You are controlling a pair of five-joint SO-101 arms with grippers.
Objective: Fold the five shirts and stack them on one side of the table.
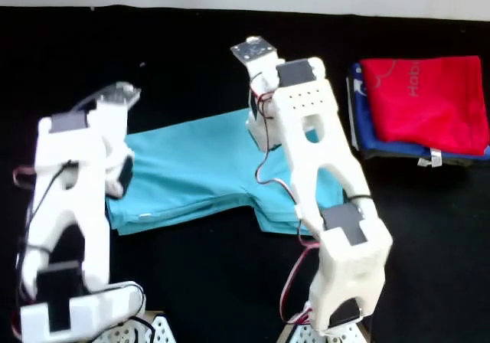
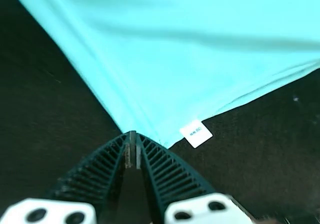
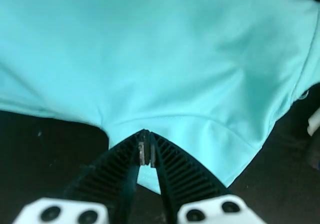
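Nearest, the left end effector (image 2: 131, 136) is closed and empty above a hem corner of the teal shirt (image 1: 199, 167), which lies partly folded mid-worktop (image 1: 191, 282). Farther in, the right end effector (image 3: 145, 154) is closed and empty above the fabric near a sleeve. Beyond, on the right side, a red shirt (image 1: 429, 102) tops a blue shirt (image 1: 366, 136), both folded. This fold looks unfinished, and the full stack count is unclear.
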